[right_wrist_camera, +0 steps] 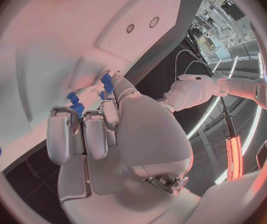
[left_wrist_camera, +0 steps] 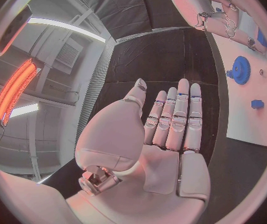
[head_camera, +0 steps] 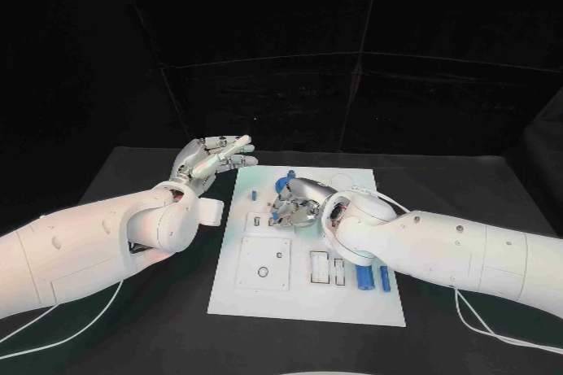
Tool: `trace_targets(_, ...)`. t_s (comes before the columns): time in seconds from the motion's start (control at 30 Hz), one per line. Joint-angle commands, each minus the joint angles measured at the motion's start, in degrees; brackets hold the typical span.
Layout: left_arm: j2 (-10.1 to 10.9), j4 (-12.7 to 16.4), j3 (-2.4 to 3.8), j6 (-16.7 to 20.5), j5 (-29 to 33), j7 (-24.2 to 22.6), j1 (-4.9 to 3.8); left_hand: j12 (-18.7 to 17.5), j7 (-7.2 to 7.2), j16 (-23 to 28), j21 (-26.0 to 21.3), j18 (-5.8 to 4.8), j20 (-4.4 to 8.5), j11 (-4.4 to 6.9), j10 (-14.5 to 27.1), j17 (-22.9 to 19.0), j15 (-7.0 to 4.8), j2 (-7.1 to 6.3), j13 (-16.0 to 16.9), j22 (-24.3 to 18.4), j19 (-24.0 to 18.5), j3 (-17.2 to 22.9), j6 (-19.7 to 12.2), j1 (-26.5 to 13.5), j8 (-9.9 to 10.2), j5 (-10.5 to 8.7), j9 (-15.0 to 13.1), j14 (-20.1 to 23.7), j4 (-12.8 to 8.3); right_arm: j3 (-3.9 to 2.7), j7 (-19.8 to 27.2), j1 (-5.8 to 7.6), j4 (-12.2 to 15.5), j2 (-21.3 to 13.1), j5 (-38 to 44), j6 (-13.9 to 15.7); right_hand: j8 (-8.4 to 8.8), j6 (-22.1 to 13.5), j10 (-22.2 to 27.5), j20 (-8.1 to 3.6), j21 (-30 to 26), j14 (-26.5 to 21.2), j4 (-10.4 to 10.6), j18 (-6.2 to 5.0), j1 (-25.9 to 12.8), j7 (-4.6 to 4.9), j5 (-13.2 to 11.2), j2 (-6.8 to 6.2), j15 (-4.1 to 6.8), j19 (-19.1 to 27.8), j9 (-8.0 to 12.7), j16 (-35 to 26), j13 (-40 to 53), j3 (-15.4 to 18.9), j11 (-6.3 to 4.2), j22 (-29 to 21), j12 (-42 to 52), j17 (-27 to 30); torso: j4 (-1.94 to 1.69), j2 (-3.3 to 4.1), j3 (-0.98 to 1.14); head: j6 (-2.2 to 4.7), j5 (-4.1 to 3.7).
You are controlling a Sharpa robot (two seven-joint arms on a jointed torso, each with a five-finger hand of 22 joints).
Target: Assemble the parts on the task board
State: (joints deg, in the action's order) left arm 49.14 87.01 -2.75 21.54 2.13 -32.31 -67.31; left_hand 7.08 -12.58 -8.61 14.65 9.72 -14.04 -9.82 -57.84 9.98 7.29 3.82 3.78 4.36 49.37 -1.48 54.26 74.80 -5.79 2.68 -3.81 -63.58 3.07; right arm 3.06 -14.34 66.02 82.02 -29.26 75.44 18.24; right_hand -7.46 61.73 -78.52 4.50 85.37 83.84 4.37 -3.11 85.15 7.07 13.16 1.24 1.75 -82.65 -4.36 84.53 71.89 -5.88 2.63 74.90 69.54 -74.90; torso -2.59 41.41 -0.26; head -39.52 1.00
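On the black worktop (head_camera: 141, 326), the right hand (head_camera: 296, 206) curls over small blue parts (right_wrist_camera: 107, 81) mid task board (head_camera: 307, 306), grip unclear; left hand (head_camera: 214, 158) hangs open beside it. A jostle might tip them.

The task board (head_camera: 307, 289) lies on the counter (head_camera: 469, 180). The right hand (head_camera: 299, 206) sits over its far half; the left hand (head_camera: 211, 159), fingers apart, hovers beside its far left corner.

A lab: black-curtained enclosure (head_camera: 352, 66), black table (head_camera: 469, 180), strip lights (left_wrist_camera: 65, 27).

White task board (head_camera: 307, 298), blue parts (head_camera: 366, 278)
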Motion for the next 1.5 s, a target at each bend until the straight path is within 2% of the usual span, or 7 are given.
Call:
trace_targets(0.03, -0.13, -0.02, 0.06, -0.62, 0.10, -0.44, -0.10, -0.36, -0.35, 0.21, -0.24, 0.87, -0.10, -0.21, -0.14, 0.06, 0.15, 0.34, -0.04, -0.07, 0.32, 0.00, 0.17, 0.13, 0.16, 0.29, 0.03, -0.25, -0.41, -0.01, -0.23, 0.04, -0.15, 0.07, 1.34, -0.45, -0.31, 0.81, -0.42, -0.05, -0.17, 3.77, 0.02, 0.71, -0.59, -0.46, -0.01, -0.20, 0.35, 0.27, -0.10, -0.25, -0.05, -0.18, -0.87, 5.05, -0.20, -3.10, 0.03, 0.04, 0.03, -0.15, 0.03)
trace_targets(0.23, -0.20, -0.11, 0.06, -0.67, 0.10, -0.43, -0.10, -0.36, -0.34, 0.22, -0.24, 0.87, -0.10, -0.21, -0.15, 0.06, 0.15, 0.35, -0.04, -0.08, 0.32, 0.00, 0.18, 0.13, 0.17, 0.29, 0.03, -0.25, -0.42, 0.00, -0.66, -0.01, -0.88, 0.19, 1.65, -1.57, -0.25, 0.79, -0.35, -0.05, -0.21, 3.76, 0.04, 0.69, -0.83, -0.45, -0.04, -0.39, 0.35, 0.33, -0.08, -0.28, -0.16, -0.18, -0.86, 4.97, -0.35, -3.07, 0.06, 0.01, -0.05, -0.40, 0.00)
trace_targets(0.5, -0.26, -0.17, 0.05, -0.72, 0.10, -0.41, -0.09, -0.38, -0.33, 0.29, -0.29, 0.88, -0.10, -0.20, -0.21, 0.08, 0.15, 0.41, -0.03, -0.11, 0.34, 0.03, 0.23, 0.18, 0.19, 0.29, 0.02, -0.26, -0.53, 0.00, -1.05, -0.17, -1.95, 0.51, 2.72, -3.05, -0.01, 0.57, -0.15, -0.04, -0.25, 3.72, 0.08, 0.68, -1.27, -0.36, -0.39, -0.74, 0.32, 0.39, 0.02, -0.36, -0.42, -0.20, -0.81, 4.92, -0.70, -2.94, 0.04, 0.02, -0.01, -0.67, 0.08)
trace_targets(0.7, -0.25, -0.19, 0.05, -0.73, 0.10, -0.39, -0.09, -0.38, -0.33, 0.29, -0.29, 0.88, -0.10, -0.20, -0.21, 0.08, 0.15, 0.41, -0.03, -0.11, 0.34, 0.03, 0.23, 0.18, 0.19, 0.29, 0.02, -0.26, -0.53, 0.00, -1.14, -0.27, -2.15, 0.53, 2.80, -3.52, 0.04, 0.53, -0.08, -0.03, -0.24, 3.71, 0.06, 0.68, -1.33, -0.35, -0.51, -0.82, 0.31, 0.37, 0.04, -0.39, -0.52, -0.22, -0.80, 4.95, -0.82, -2.90, 0.04, -0.03, -0.07, -0.80, 0.06)
trace_targets(1.2, -0.23, -0.30, 0.05, -0.76, 0.10, -0.40, -0.08, -0.39, -0.33, 0.30, -0.30, 0.88, -0.10, -0.20, -0.22, 0.09, 0.15, 0.41, -0.03, -0.12, 0.34, 0.03, 0.24, 0.18, 0.19, 0.29, 0.02, -0.26, -0.54, 0.00, -2.40, -0.37, -2.08, 0.10, 3.58, -5.22, 0.08, 0.52, -0.03, -0.02, -0.25, 3.71, 0.03, 0.68, -1.40, -0.34, -0.64, -0.95, 0.30, 0.39, 0.06, -0.41, -0.58, -0.24, -0.78, 4.93, -0.90, -2.87, 0.05, 0.00, -0.03, -1.16, -0.15)
trace_targets(1.5, -0.27, -0.36, 0.05, -0.79, 0.10, -0.37, -0.08, -0.41, -0.33, 0.33, -0.32, 0.88, -0.11, -0.20, -0.24, 0.10, 0.15, 0.43, -0.03, -0.13, 0.35, 0.03, 0.26, 0.18, 0.21, 0.29, 0.02, -0.27, -0.58, 0.01, -2.82, -0.39, -2.10, 0.05, 4.15, -6.48, 0.82, -0.36, 1.25, 0.11, -0.53, 3.61, 0.30, 0.57, -2.41, 0.05, -1.01, -1.71, 0.08, 0.79, 0.32, -0.66, -2.35, -0.17, -0.48, 4.44, -3.09, -2.49, 0.06, -0.01, -0.06, -1.29, -0.25)
